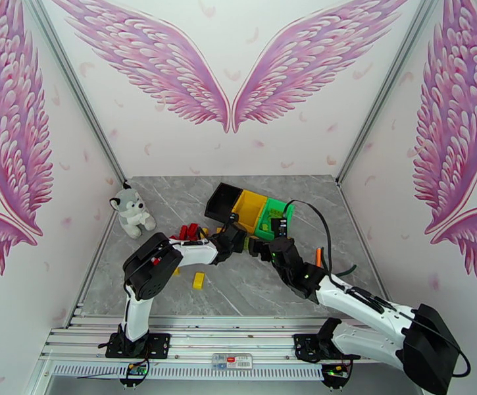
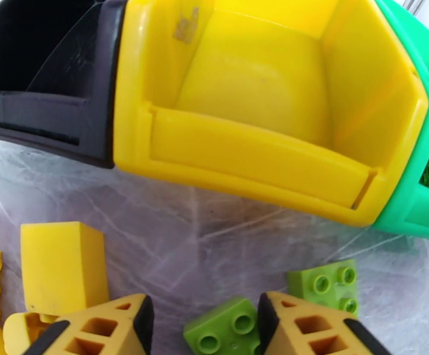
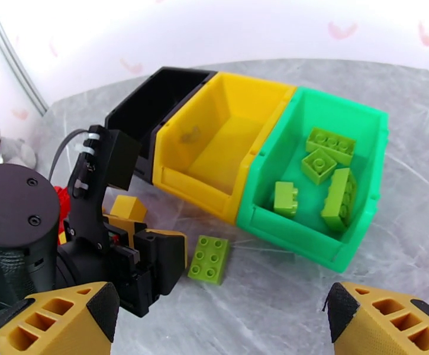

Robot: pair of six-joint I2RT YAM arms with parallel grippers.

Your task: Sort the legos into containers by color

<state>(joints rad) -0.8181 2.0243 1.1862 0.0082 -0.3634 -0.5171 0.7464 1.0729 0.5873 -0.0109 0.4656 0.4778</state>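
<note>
We judge the sort begun but far from done. The green bin [image 3: 300, 239], at the right end of the row near the far edge of the worktop [image 1: 258, 294], holds four green bricks [image 3: 319, 165]. The yellow bin [image 3: 197, 186] beside it is bare inside. We see nothing in the black bin [image 3: 149, 107], though its floor is dark and partly hidden.

Plenty is left. Two green bricks lie on the worktop just in front of the yellow bin. One [image 2: 223, 333] sits between the fingers of the left gripper [image 2: 204, 316]. Its jaws stand partly open astride the brick, with a gap on one side, so we would not call it gripped yet. The other [image 2: 325, 285] lies just beside it, toward the green bin.

Several yellow bricks [image 2: 63, 270] wait to the left of these. A cluster of red bricks [image 1: 189, 230] lies further toward the left edge, and one yellow brick [image 1: 199, 280] lies alone nearer the near edge.

The right gripper [image 3: 220, 319] hangs in front of the bins, jaws wide and holding nothing.

By our reckoning, no red or yellow brick is sorted.
</note>
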